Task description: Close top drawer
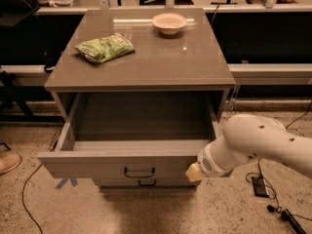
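Note:
The top drawer (pixel 97 165) is a wide grey box drawer, pulled partly out of the grey cabinet, its inside bare. Its flat front panel has a small dark bar handle (pixel 139 172) at centre. A lower drawer's handle (pixel 146 183) shows just beneath. My white arm comes in from the right, and my gripper (pixel 194 172) sits against the right end of the top drawer's front panel. Only a yellowish tip of it shows past the white wrist.
On the cabinet top (pixel 195 67) lie a green snack bag (pixel 104 48) and a white bowl (pixel 169 22). A shoe (pixel 7 163) is on the floor at left. Cables and a black box (pixel 259 185) lie on the floor at right. Dark benches run behind.

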`<state>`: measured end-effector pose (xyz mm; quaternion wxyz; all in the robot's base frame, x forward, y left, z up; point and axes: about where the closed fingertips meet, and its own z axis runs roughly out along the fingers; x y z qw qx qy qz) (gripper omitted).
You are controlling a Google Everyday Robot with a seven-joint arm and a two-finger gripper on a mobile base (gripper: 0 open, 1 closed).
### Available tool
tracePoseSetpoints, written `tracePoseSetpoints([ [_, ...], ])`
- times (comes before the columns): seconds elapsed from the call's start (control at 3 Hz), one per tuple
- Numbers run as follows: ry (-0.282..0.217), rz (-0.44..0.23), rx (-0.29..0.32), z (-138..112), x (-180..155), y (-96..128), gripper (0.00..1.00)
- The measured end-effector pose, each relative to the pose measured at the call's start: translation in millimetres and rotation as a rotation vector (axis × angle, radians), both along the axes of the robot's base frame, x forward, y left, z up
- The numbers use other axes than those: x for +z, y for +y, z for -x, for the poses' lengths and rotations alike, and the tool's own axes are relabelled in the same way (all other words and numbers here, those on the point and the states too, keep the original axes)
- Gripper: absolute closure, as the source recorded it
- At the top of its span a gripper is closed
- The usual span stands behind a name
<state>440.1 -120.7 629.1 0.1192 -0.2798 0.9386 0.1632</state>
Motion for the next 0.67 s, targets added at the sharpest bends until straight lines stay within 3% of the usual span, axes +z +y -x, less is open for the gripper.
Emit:
tracePoseSetpoints([
  [0.33, -0.025, -0.015, 0.0, -13.7, -0.5, 4.5, 1.0],
  [0.67, -0.117, -0.074, -0.032, -54.3, 4.8, 16.7, 1.0],
])
